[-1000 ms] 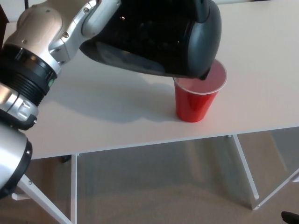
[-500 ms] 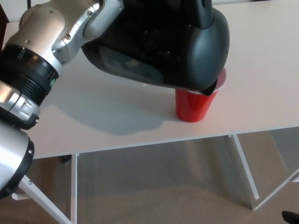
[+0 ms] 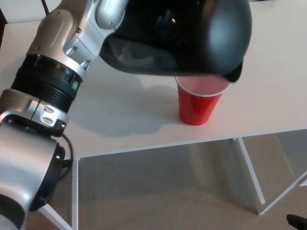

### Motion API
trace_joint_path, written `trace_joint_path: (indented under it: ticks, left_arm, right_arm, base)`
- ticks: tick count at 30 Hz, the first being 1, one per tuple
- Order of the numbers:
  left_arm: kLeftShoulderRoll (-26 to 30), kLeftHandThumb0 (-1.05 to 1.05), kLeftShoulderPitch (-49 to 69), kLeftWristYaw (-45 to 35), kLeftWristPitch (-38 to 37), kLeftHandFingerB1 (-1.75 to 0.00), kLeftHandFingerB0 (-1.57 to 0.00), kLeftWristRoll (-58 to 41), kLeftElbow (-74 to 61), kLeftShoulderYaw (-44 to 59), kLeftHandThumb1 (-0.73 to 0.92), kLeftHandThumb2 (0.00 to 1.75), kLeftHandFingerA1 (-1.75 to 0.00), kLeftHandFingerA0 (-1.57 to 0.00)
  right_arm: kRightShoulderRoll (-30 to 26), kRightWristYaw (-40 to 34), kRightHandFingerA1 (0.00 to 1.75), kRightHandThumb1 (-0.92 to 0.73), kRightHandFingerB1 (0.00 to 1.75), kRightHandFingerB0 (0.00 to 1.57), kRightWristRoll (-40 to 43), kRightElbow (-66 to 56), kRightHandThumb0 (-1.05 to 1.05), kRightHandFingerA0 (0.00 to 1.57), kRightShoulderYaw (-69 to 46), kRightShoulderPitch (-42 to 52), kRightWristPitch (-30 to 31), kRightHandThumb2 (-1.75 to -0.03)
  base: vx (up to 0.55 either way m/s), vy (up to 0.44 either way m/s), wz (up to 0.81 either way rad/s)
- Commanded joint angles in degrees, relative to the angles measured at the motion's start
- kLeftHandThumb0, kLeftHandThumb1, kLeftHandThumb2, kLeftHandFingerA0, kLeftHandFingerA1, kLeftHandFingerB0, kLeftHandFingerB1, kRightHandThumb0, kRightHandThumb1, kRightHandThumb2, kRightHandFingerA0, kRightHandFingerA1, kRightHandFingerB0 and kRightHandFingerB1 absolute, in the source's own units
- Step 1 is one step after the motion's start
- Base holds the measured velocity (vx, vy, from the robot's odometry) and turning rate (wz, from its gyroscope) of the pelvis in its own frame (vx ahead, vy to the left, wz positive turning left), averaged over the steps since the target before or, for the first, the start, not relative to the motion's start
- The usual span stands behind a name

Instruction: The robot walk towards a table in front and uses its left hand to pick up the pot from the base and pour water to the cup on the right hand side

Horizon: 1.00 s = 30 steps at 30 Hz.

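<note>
Pot off base, tipped over red cup near table edge. Pouring step under way. No water seen. Left hand hidden, cannot tell grip.

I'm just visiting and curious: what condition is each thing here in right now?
pot: tilted over the cup, carried by the left arm; the hand itself is hidden.
cup: upright on the table, open top partly under the pot.
table: bears only the cup.
</note>
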Motion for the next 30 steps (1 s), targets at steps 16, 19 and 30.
trace_joint_path:
  ticks: [16,19,30]
  left_arm:
    - [-4.07,-0.09,0.73,-9.32,28.82,-1.75,-0.56,-46.24,1.87,46.24,0.59,0.54,-1.75,-0.74]
    - [-5.87,-0.10,4.39,-7.48,31.51,-1.44,-0.63,-50.63,0.17,52.01,0.61,0.57,-1.75,-0.75]
    - [-9.96,-0.11,11.23,-8.52,31.65,-1.51,-0.64,-50.43,-0.15,56.64,0.63,0.58,-1.75,-0.79]
  right_arm:
    - [-0.28,0.47,0.58,-0.41,0.49,0.19,1.93,0.68,-0.16,0.37,-1.63,0.81,0.84,-0.86]
    - [-0.26,0.36,0.41,-0.58,0.34,0.32,1.41,1.24,-0.20,0.45,-1.20,0.90,0.64,-0.57]
    - [-0.05,0.59,0.41,-0.58,0.35,0.32,1.75,1.22,-0.20,0.47,-1.29,0.23,1.24,-0.57]
  base:
    - [0.00,0.000,0.00]
    - [0.00,0.000,0.00]
    - [0.00,0.000,0.00]
